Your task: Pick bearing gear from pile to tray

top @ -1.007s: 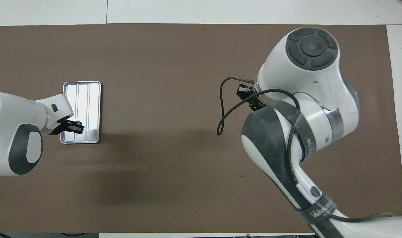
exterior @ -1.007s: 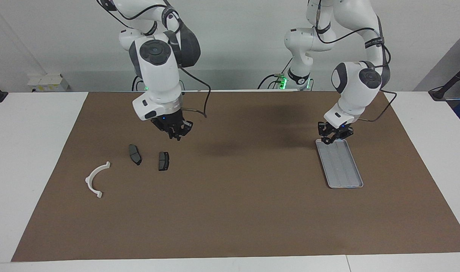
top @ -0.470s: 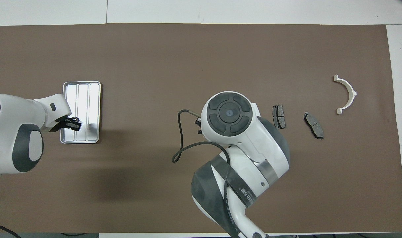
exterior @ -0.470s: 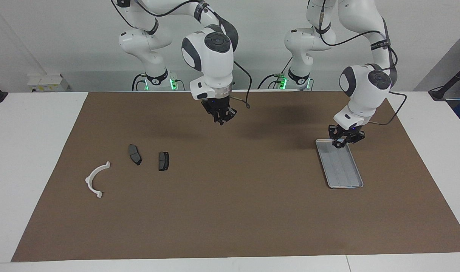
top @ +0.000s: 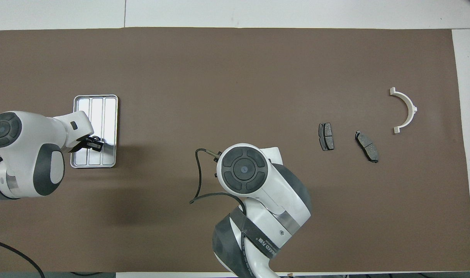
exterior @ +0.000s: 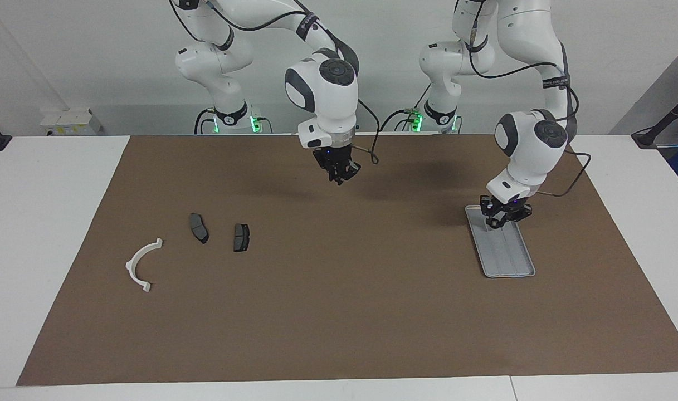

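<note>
Tray: shallow silver-grey ribbed metal tray [exterior: 503, 248] [top: 96, 131] at the left arm's end of the brown mat [exterior: 350, 312]; no part seen inside.
Left gripper [exterior: 497, 220] [top: 94, 143]: over the tray's robot-side end; grip cannot be told.
Right gripper [exterior: 340, 174]: raised over bare mat, well apart from the tray, fingertips slightly apart, apparently holding a part.
Pile: white curved half-ring bracket [exterior: 142, 265] [top: 404, 110] and two dark grey pad-shaped plates [exterior: 199, 227] [top: 367, 146], [exterior: 241, 237] [top: 326, 136], well apart from the tray, toward the right arm's end.

A brown mat [exterior: 339, 312] on the white table [exterior: 43, 223] carries tray [exterior: 514, 272], bracket [exterior: 140, 266], two plates [exterior: 198, 227].
</note>
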`<state>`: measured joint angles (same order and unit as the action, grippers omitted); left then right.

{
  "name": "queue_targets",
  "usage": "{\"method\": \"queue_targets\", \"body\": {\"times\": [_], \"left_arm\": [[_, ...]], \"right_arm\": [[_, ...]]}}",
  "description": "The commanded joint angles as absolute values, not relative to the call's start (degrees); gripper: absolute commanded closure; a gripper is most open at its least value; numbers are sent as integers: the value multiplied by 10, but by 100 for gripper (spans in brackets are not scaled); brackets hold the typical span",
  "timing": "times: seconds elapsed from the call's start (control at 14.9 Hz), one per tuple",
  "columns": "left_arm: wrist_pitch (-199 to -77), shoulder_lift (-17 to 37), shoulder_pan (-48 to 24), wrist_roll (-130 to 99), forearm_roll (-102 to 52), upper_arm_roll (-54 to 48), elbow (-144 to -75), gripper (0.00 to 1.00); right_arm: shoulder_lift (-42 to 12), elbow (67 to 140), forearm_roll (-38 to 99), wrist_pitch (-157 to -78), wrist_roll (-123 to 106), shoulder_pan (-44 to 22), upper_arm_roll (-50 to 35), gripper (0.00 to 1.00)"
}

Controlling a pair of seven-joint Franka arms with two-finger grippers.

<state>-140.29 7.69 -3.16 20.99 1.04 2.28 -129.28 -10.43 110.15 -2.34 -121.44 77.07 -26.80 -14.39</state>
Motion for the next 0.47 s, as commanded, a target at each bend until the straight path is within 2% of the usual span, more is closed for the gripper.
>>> {"method": "queue_targets", "body": {"times": [0.0,0.27,0.34,0.4], "left_arm": [[-1427,75,-23,210,19,17,-1310,100],[-1432,78,-23,211,19,17,-1312,98],[-1433,78,-23,211,19,17,-1312,84],[-1433,79,-23,210,19,17,-1312,61]], "right_arm": [[-93,1135,-13,-1250,779,-271,-142,100],[-101,1168,-15,-1291,777,-271,-142,100],[-103,1175,-16,-1303,776,-270,-142,100],[-108,1179,-18,-1310,776,-270,-141,100]]}}
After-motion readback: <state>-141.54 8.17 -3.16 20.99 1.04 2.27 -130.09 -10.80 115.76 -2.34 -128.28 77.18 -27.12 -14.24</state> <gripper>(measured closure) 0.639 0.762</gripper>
